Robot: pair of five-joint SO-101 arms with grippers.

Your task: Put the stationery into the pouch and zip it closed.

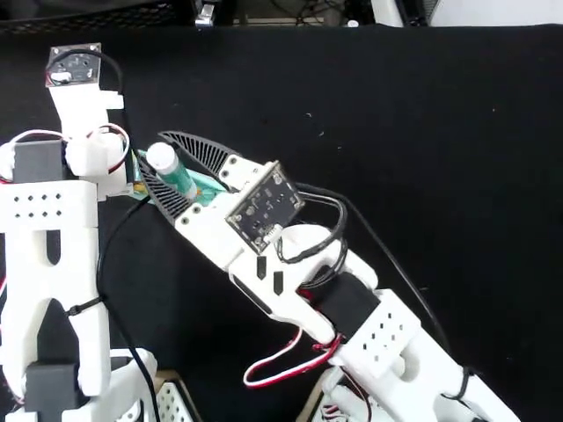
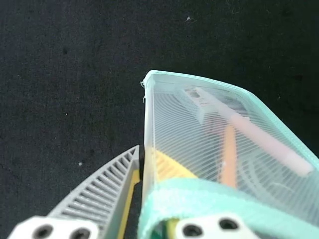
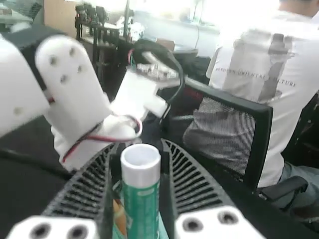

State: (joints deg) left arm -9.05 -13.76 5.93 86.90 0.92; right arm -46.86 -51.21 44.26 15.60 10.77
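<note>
A clear mesh pouch point(image 2: 209, 139) with teal trim is pinched at its edge by my left gripper point(image 2: 149, 169), which is shut on it. Inside lie an orange pencil point(image 2: 228, 159) and a pale pen point(image 2: 259, 137). My right gripper point(image 3: 140, 149) is shut on a green glue stick point(image 3: 140, 189) with a white cap, held cap up. In the high view the glue stick point(image 1: 171, 171) sits tilted between the dark ribbed fingers point(image 1: 198, 149) directly over the teal pouch point(image 1: 207, 186), next to the left gripper point(image 1: 132, 174). Most of the pouch is hidden under the right gripper.
The black table cloth point(image 1: 422, 132) stretches open to the right and back. The left arm's white body point(image 1: 48, 255) runs along the table's left side. The right arm point(image 1: 352, 308) crosses diagonally from the front right, with loose cables point(image 1: 290, 360) beside it.
</note>
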